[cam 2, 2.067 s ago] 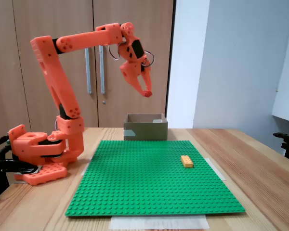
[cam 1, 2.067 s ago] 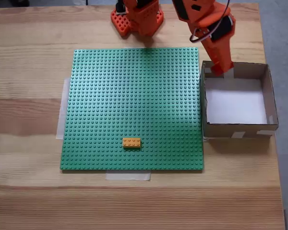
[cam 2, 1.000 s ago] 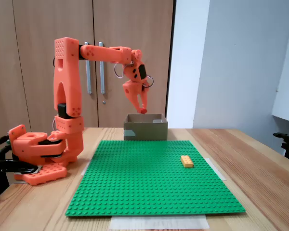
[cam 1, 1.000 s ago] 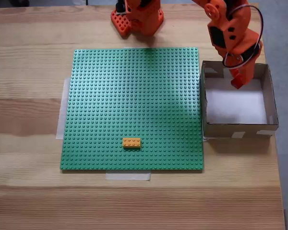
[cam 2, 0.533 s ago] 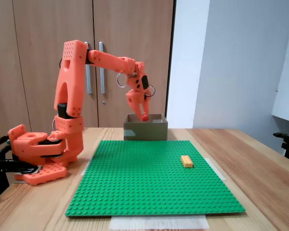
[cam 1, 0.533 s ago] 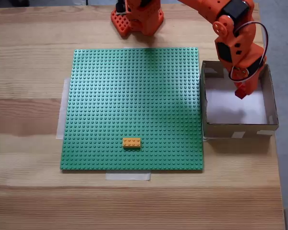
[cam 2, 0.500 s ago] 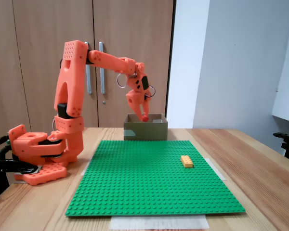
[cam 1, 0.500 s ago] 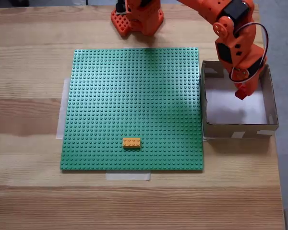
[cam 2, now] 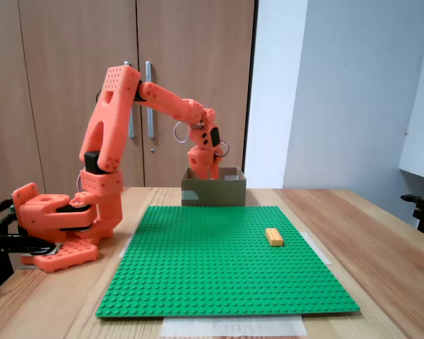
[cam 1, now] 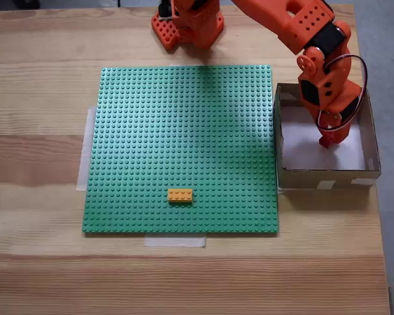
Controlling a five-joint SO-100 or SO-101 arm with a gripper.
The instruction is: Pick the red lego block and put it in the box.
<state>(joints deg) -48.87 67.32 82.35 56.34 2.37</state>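
Hand [cam 1: 326,140] reaches down inside box [cam 1: 371,134], at 3 o'clock of green baseplate [cam 1: 184,131] in a fixed view. Clamped on red lego block [cam 1: 326,142]. Orange brick [cam 1: 180,195] at baseplate's 6 o'clock.

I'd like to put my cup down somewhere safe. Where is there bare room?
The green baseplate is bare except for the orange brick near its front edge. Bare wood lies in front of it and to its left. Avoid the box, where the gripper reaches in.
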